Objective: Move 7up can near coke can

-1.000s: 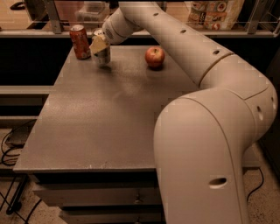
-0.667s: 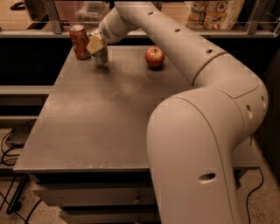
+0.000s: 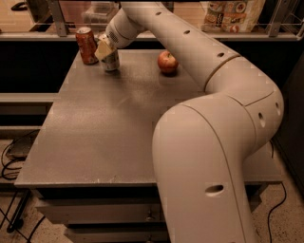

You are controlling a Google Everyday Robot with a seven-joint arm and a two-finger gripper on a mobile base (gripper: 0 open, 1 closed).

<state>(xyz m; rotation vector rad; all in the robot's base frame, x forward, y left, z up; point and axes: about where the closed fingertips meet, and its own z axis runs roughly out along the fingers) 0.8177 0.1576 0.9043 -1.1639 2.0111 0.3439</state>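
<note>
In the camera view, the robot's arm (image 3: 199, 52) takes up the right half. Its bulky pale shell rises from the lower right, bends, and reaches over the table (image 3: 104, 123) to the far left corner. It hides much of the table's right side.

A round red apple (image 3: 167, 62) sits alone at the far edge, well apart from both cans and just left of the arm. Behind the table runs a rail, with printed bags (image 3: 232, 12) on it at the upper right. Dark cables (image 3: 9, 161) lie on the floor to the left. Nothing stands between the two cans.

The tabletop is a flat grey slab with a fine speckled, matte grain. The arm's casing is smooth, rounded and cream-coloured, with small dark holes in it.

The coke can (image 3: 87, 45) is a red-orange cylinder with a silver top, standing upright near the far left corner. The 7up can (image 3: 110, 59) is silvery metal and stands upright on the table just beside the coke can, on its right, with a narrow gap between them.

The tool (image 3: 105, 47) is at the 7up can. Its pale, wedge-shaped tip lies over the can's upper part and hides the top. Whether the tool is clamped on the can or only resting against it cannot be told.
</note>
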